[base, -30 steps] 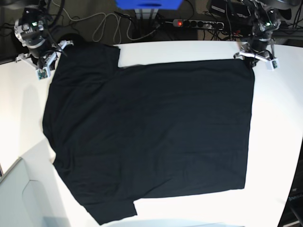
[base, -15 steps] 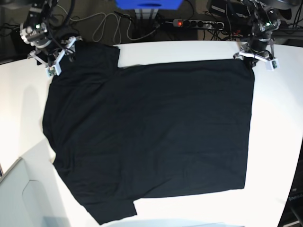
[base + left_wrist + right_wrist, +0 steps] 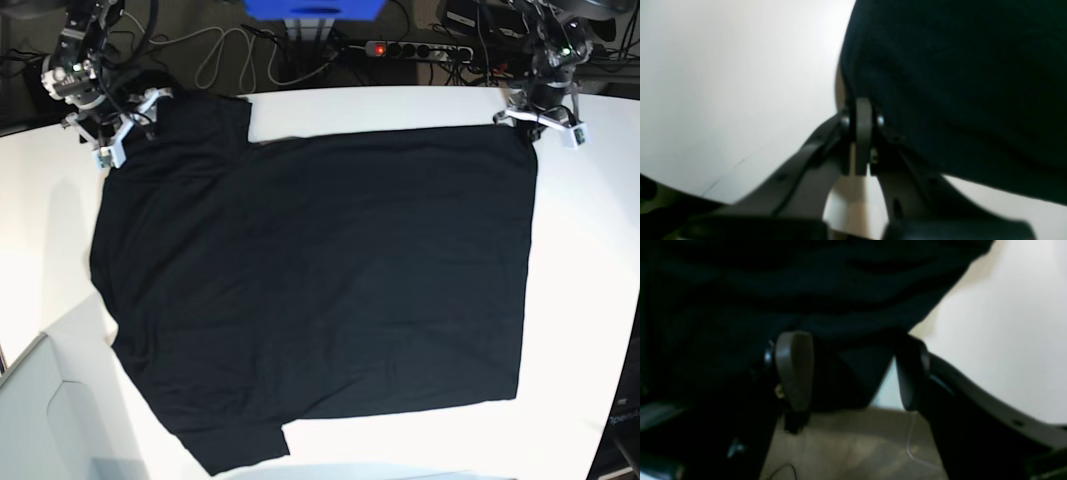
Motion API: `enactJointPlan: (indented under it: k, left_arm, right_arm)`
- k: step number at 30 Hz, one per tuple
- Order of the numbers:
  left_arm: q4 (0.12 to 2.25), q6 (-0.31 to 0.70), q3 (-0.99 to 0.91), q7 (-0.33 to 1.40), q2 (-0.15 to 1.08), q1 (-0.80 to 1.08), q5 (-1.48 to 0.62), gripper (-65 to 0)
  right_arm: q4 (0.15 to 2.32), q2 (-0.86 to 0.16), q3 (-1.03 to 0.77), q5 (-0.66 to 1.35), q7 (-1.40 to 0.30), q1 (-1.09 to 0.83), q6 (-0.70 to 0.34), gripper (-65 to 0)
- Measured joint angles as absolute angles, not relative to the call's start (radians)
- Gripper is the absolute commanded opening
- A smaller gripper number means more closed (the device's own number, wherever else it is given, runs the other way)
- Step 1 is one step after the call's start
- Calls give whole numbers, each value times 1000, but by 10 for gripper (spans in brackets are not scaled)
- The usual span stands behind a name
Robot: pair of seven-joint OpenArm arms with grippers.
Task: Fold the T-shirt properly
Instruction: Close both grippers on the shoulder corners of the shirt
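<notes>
Cloth fills most of the white desk: the T-shirt lies flat with its plain black side up, hem toward one side edge and sleeves toward the other, no fold made yet. At the far corner by the hem, the left gripper has its jaws pressed together on the T-shirt's corner, as its wrist view shows. At the opposite far corner, the right gripper sits at the sleeve with jaws spread, dark cloth lying between the fingers but not clamped. Holding both far corners would let the arms lift that long edge together, so the next step is probably closing the right gripper on the sleeve.
</notes>
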State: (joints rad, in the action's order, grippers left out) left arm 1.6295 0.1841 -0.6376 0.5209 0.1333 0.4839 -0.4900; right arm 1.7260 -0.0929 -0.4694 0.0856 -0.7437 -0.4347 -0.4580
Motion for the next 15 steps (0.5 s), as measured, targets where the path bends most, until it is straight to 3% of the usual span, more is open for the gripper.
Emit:
enactJointPlan:
  k: [4, 6, 12, 15]
  left_arm:
    - [1629, 184, -638, 521, 133, 484, -490, -650]
    - [1629, 184, -638, 521, 133, 484, -490, -650]
    - [1629, 184, -638, 521, 133, 484, -490, -650]
    - [1630, 184, -638, 521, 133, 484, -490, -650]
  right_arm:
    - [1706, -99, -469, 95, -723, -430, -456, -284]
    - [1706, -99, -468, 95, -721, -430, -456, -319]
    - [1702, -102, -471, 92, -715, -430, -456, -650]
    - [1702, -102, -471, 99, -716, -430, -456, -641]
